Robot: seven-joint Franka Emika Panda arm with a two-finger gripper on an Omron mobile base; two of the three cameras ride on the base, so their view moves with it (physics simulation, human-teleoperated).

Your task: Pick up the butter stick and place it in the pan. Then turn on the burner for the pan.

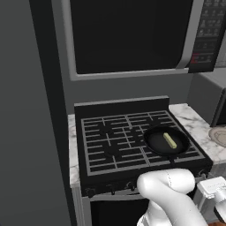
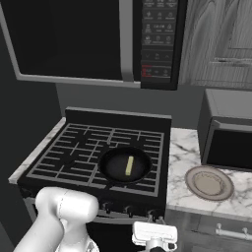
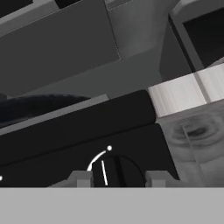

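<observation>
Stove (image 1: 110, 141), butter stick (image 1: 170, 140) in pan (image 1: 154, 142), claw (image 3: 117, 177) around knob (image 3: 114, 171)

My fingers (image 3: 83, 178): only tips visible, lower part cut by hand view bottom. Knob (image 3: 114, 171) between them: lower half cut off; contact unclear. Pan (image 1: 166, 141) handle visible just above my arm in left base view. Pale dish (image 1: 219, 136) cut by right edge. Microwave (image 2: 156, 39) button labels too small to read.

black pan (image 2: 115, 170), pale yellow-green butter stick (image 2: 129, 166)
</observation>
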